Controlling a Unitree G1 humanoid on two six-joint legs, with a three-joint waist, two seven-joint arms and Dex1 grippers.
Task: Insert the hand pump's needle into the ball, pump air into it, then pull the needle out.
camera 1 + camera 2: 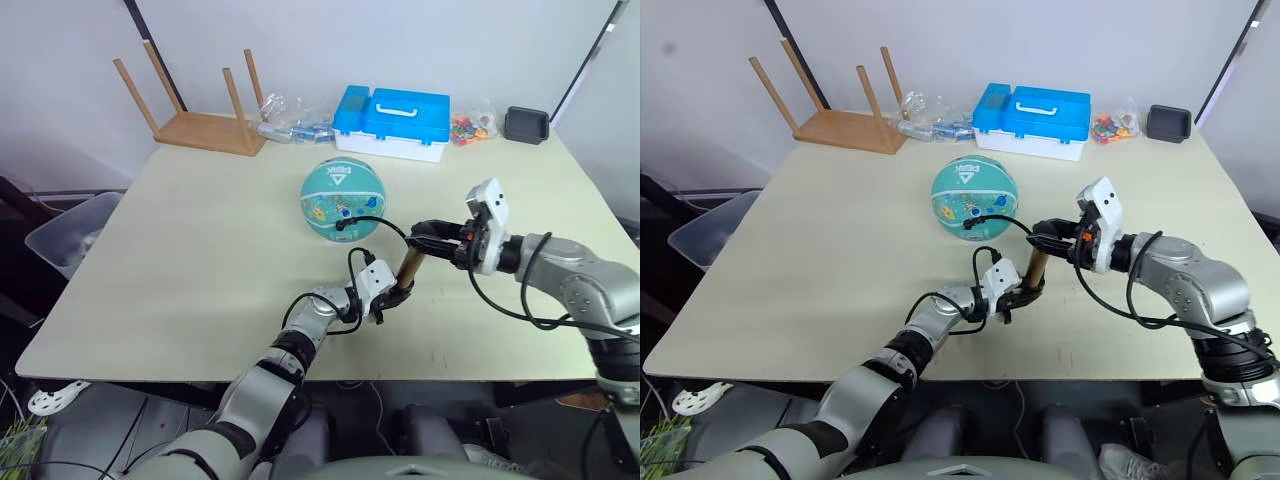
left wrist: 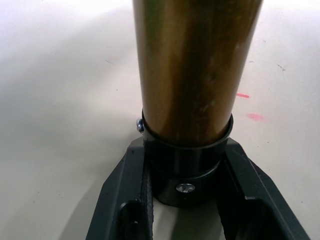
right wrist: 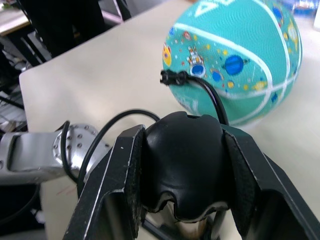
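Left hand (image 1: 385, 297) clamps hand pump (image 1: 407, 268) base on worktop (image 1: 180, 240). Ball (image 1: 343, 199) just behind, hose (image 1: 385, 224) needle seated in it. Right hand (image 1: 432, 238) clamped on pump handle. Pumping step; next calls for straight strokes, base steady.

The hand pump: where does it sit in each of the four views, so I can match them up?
Left eye view: hand pump right of centre, between both tools, base on the table.
Right eye view: near centre, front-right of the ball.
Left wrist view: gold barrel, black base collar between the left tool's fingers.
Right wrist view: black handle gripped by the right tool.
Shared landmark: the ball, except in the left wrist view.
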